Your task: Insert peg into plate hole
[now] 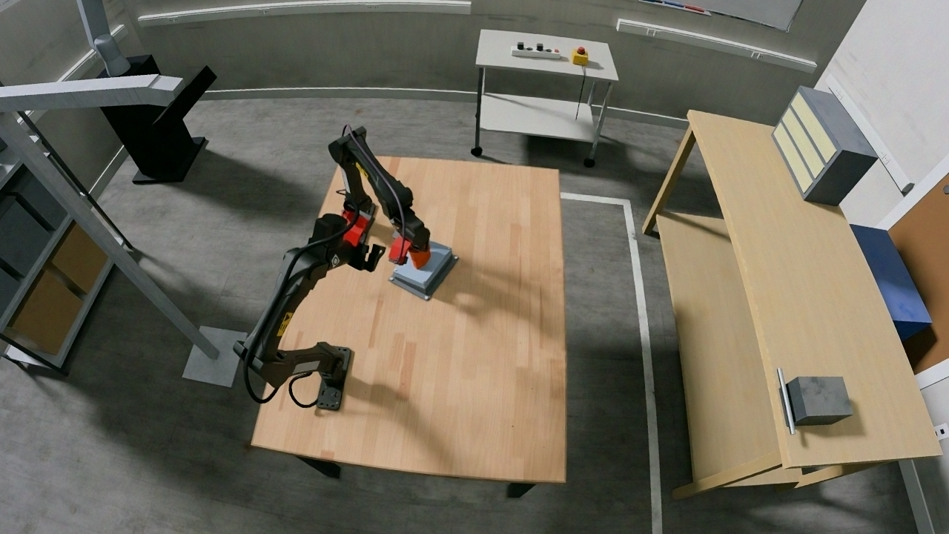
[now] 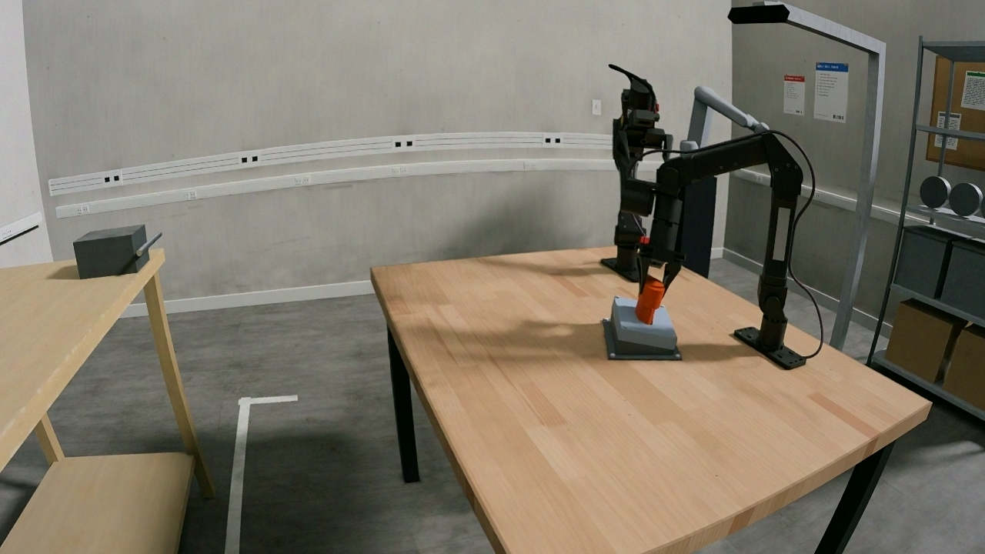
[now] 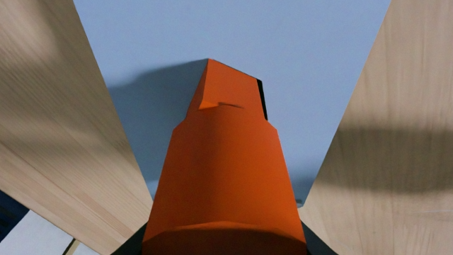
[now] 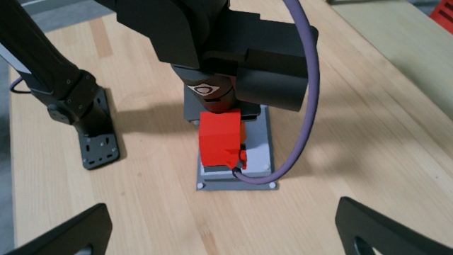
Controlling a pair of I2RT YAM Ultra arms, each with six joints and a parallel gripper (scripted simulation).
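Top view. One plate [image 1: 437, 267] [image 2: 643, 338] [image 3: 301, 53] [image 4: 260, 156], blue-grey, on the table [image 1: 477, 385] [image 2: 619, 427] [image 3: 389, 170] [image 4: 152, 216]. Over it, one peg [image 1: 420, 257] [image 2: 649, 300] [image 3: 226, 170] [image 4: 243, 132], orange, in the left gripper [image 1: 410, 249] [image 2: 654, 283] [image 3: 224, 215] [image 4: 231, 114]. Beside the plate, apart from it: the right gripper [image 1: 375, 258] [image 4: 224, 211], spread wide, nothing between its fingers.

Exterior view. Peg standing over the plate's upper face, leaning slightly; left fingers partly closed about its upper end. Whether its foot has entered cannot be told. Right gripper not distinguishable behind the plate and left arm.

Left wrist view. Peg foot at the plate's surface; one narrow black sliver of hole [image 3: 262, 100] along one side of the foot, none evident on the opposite side. Depth of entry, if any, uncertain. Most of the shank stands proud of the plate.

Right wrist view. Plate largely covered by the left gripper's red housing; hole hidden. Right fingers far apart, clear of the plate.

Step in hand, by judgement: final alignment. Next move: a small sideways shift toward the visible gap, tilt and turn matched to the hole, then a gentle lowering, stopping at resistance lest the foot jam on the rim.
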